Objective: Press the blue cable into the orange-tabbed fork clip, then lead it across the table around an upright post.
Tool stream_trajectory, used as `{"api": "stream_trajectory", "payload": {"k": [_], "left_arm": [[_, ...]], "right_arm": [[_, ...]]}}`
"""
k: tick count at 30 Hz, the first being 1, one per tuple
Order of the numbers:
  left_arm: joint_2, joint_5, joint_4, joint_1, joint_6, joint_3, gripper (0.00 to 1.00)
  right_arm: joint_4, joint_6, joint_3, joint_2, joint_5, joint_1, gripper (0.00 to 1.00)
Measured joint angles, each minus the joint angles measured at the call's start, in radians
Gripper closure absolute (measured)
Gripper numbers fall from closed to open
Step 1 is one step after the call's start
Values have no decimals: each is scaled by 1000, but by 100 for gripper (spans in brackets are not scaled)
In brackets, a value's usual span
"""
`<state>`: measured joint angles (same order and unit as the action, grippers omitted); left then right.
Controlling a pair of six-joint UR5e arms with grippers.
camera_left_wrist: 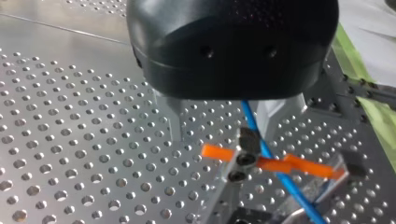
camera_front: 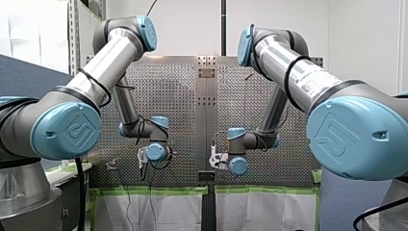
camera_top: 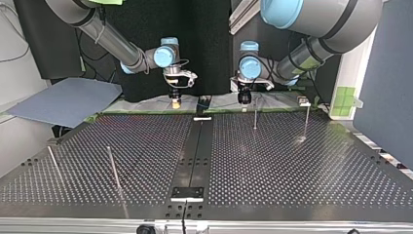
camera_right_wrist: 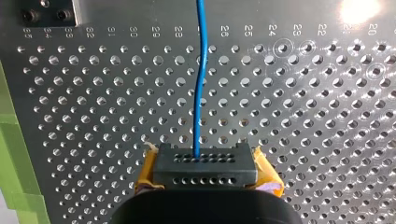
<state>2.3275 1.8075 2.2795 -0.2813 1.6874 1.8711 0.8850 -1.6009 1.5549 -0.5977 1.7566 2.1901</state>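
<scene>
**Blue cable (camera_right_wrist: 200, 18) laid across the fork clip and pinched by the right gripper**

The blue cable is seen lying across the one fork clip (camera_left_wrist: 247, 151), between its two orange tabs (camera_left_wrist: 217, 152). From there it passes up between the metal fingers (camera_left_wrist: 173, 119) of the left gripper (camera_left_wrist: 224, 135), which hangs just above the clip. These fingers are spread, and the cable runs close to one of them. Whether it is touched cannot be told.

On the other side of the centre strip (camera_top: 197, 146) of the perforated table (camera_top: 292, 165), the cable is pinched by the right gripper (camera_right_wrist: 204, 161). Its yellow pads (camera_right_wrist: 149, 175) are pressed together on the cable, which runs straight ahead of the gripper over the holes.

Four thin upright posts are counted in the top view:
- Two posts (camera_top: 54, 163) (camera_top: 114, 168) stand left of the strip, toward its camera end.
- Two posts (camera_top: 255, 117) (camera_top: 307, 119) stand right of the strip, toward its arm end.

The post nearer the strip on that right side stands near the left gripper.

On the strip itself, one small white bar (camera_top: 202, 118) is seen at the arm end and one black plate (camera_top: 187, 191) at the camera end. One grey-blue sheet (camera_top: 63, 100) lies off the table, well left of the strip. Green tape (camera_right_wrist: 14, 177) is laid along the table's edge beside the right gripper.
</scene>
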Motion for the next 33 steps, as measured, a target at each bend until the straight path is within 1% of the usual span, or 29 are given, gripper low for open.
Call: {"api": "stream_trajectory", "payload": {"k": [1, 2, 3, 4, 9, 16, 26, 28, 33], "left_arm": [[0, 3, 0, -1, -7, 0, 87], [0, 4, -1, -3, -13, 0, 87], [0, 6, -2, -5, -22, 0, 98], [0, 7, -3, -6, -29, 0, 100], [0, 8, -28, -11, -51, 0, 100], [0, 12, -35, -13, -76, 0, 100], [0, 16, -25, -19, -51, 0, 100], [0, 16, -20, -20, -50, 0, 93], [-1, 15, -6, -21, -47, 0, 95]], "right_arm": [[0, 0, 0, 0, 0, 0, 100], [0, 0, 0, 0, 0, 0, 100], [0, 0, 0, 0, 0, 0, 100], [0, 0, 0, 0, 0, 0, 100], [0, 1, 0, 0, 0, 0, 100], [2, 1, 0, 0, 0, -1, 100], [4, 1, 0, 1, 0, -3, 100], [4, 1, 0, 1, 0, -4, 100], [5, 1, 0, 3, 0, -4, 100]]}}
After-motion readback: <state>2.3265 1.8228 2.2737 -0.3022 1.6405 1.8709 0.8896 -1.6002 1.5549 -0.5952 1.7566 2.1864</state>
